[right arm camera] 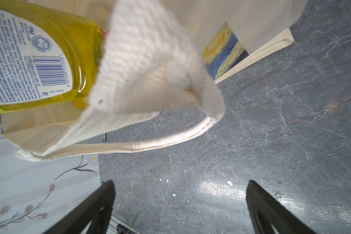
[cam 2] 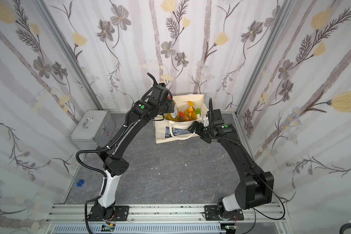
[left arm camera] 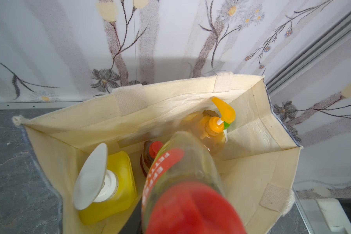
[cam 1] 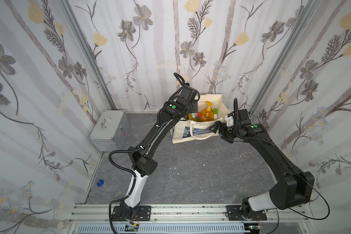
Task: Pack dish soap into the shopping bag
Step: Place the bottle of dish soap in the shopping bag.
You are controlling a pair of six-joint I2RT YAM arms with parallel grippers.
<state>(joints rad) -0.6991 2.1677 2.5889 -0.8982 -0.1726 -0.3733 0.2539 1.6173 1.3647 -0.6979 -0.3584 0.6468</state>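
Silver case sits over at 10 o'clock. Our left claw is part-closed around a red-capped yellow-green bottle, tipped into the mouth of the shopping bag at 12 o'clock. More soap bottles stand inside. Our right claw gapes wide and empty at the bag's 4 o'clock, near a handle.

Blurred and edge-cropped: the red-capped bottle; at the shopping bag's three o'clock, only the green-capped bottle's top shows.
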